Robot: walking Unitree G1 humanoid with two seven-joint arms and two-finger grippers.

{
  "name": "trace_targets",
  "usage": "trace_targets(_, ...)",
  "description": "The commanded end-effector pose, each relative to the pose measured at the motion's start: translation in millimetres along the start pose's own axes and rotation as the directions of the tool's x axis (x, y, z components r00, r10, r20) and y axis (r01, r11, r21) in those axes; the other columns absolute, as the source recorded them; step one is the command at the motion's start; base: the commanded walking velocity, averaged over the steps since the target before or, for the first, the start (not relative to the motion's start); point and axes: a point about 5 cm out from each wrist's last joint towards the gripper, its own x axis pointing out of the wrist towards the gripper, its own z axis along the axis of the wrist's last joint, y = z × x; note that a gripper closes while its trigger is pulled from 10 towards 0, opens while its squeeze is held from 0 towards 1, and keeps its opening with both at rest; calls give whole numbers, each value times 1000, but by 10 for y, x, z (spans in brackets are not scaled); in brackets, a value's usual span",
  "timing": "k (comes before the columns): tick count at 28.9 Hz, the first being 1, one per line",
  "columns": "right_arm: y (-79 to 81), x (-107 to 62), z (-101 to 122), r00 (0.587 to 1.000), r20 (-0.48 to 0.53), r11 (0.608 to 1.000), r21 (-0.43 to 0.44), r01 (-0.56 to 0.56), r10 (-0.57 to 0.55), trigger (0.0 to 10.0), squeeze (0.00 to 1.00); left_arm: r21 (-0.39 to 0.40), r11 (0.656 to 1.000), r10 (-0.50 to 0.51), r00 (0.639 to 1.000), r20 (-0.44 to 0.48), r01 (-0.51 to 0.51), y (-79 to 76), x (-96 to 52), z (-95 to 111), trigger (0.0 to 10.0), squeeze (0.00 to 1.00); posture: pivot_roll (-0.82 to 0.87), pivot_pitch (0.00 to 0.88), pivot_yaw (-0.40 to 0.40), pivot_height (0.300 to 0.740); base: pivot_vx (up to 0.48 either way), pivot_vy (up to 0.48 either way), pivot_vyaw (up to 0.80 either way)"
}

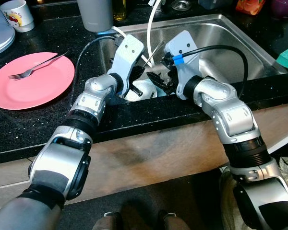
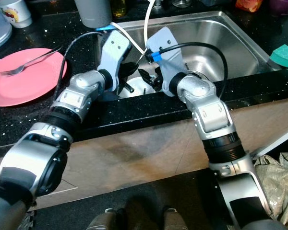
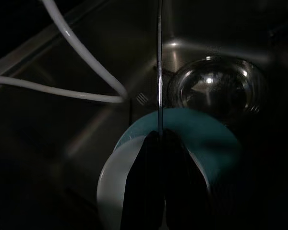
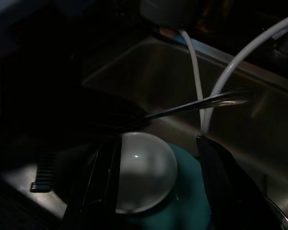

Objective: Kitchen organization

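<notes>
Both arms are reached down into the steel sink (image 1: 240, 43), where the dishes to be sorted are stacked against its near wall. The left claw (image 3: 158, 143) is closed on the handle of a thin metal utensil (image 3: 159, 72), which is held out over the stack; its working end is seen in the right wrist view as a flattened, shiny tip, though whether it is a spoon or a fork cannot be told. It is probably held clear of the dishes so that it can be lifted out first.

The right claw (image 4: 158, 167) is spread wide, one finger on either side of a white bowl (image 4: 144, 172) standing upright on a teal plate (image 4: 187, 201). The fingers appear set to straddle the bowl, but contact cannot be confirmed.

Two white hoses (image 3: 81, 91) are draped into the sink and cross just beside the utensil, so a snag is judged possible on the way up.

On the black countertop (image 1: 62, 124) to the left, a pink plate (image 1: 31, 81) carries a fork (image 1: 36, 67), a likely place for cutlery to be gathered.
</notes>
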Motion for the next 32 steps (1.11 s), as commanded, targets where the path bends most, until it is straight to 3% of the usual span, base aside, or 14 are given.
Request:
trace_targets(1, 53, 11, -22, 999, -18, 1000, 0, -31, 31, 10000, 0, 27, 1000, -1, 999, -33, 2, 21, -20, -68, 0, 0, -4, 225, 53, 740, 0, 0, 0)
trace_targets(8, 53, 19, -2, 999, -15, 999, 14, -45, 45, 10000, 0, 26, 998, 52, 998, -45, -51, 110, -43, -96, 0, 0, -4, 227, 49, 740, 0, 0, 0)
trace_targets(9, 52, 21, 2, 999, -14, 999, 14, -45, 45, 10000, 0, 25, 998, 53, 997, -48, -52, 121, -45, -99, 2039, 0, -4, 228, 48, 740, 0, 0, 0)
trace_targets(10, 51, 23, 6, 999, -12, 999, 14, -45, 45, 10000, 0, 29, 998, 56, 997, -49, -54, 133, -49, -98, 9608, 0, -3, 228, 48, 740, 0, 0, 0)
trace_targets(11, 50, 24, 8, 999, -11, 999, 15, -44, 45, 10000, 0, 29, 998, 53, 997, -51, -51, 140, -51, -98, 10000, 380, -3, 228, 48, 740, 0, 0, 0)
trace_targets(12, 49, 25, 10, 999, -11, 999, 15, -44, 44, 10000, 0, 30, 998, 54, 997, -50, -53, 148, -52, -95, 10000, 957, -2, 227, 48, 740, 0, 0, 0)
trace_targets(13, 48, 25, 11, 999, -12, 999, 16, -44, 44, 10000, 0, 40, 998, 60, 997, -50, -58, 156, -52, -90, 10000, 859, -2, 227, 48, 740, 0, 0, 0)
trace_targets(15, 47, 25, 12, 999, -12, 999, 16, -44, 44, 10000, 0, 47, 997, 64, 997, -50, -61, 162, -52, -88, 10000, 859, -2, 227, 48, 740, 0, 0, 0)
trace_targets(16, 45, 26, 13, 999, -12, 999, 16, -44, 44, 10000, 0, 48, 996, 72, 996, -45, -70, 179, -53, -74, 10000, 0, -2, 227, 47, 740, 0, 0, 0)
trace_targets(24, 40, 32, 31, 999, -4, 999, 16, -42, 42, 10000, 0, 16, 989, 145, 989, 17, -145, 340, -84, 81, 10000, 0, -3, 224, 47, 740, 0, 0, 0)
trace_targets(27, 32, 31, 82, 999, 35, 998, 52, -35, 33, 10000, 0, 31, 963, 266, 963, 39, -267, 593, -186, 201, 10000, 0, 0, 224, 46, 740, 0, 0, 0)
trace_targets(30, 39, 30, 129, 997, 74, 993, 105, -45, 38, 10000, 0, 47, 950, 306, 951, 47, -308, 702, -245, 244, 10000, 0, 2, 224, 44, 740, 0, 0, 0)
trace_targets(32, 66, 28, 237, 987, 149, 982, 171, -81, 56, 10000, 0, 99, 926, 362, 931, 47, -365, 926, -390, 301, 10000, 0, 8, 223, 41, 740, 0, 0, 0)
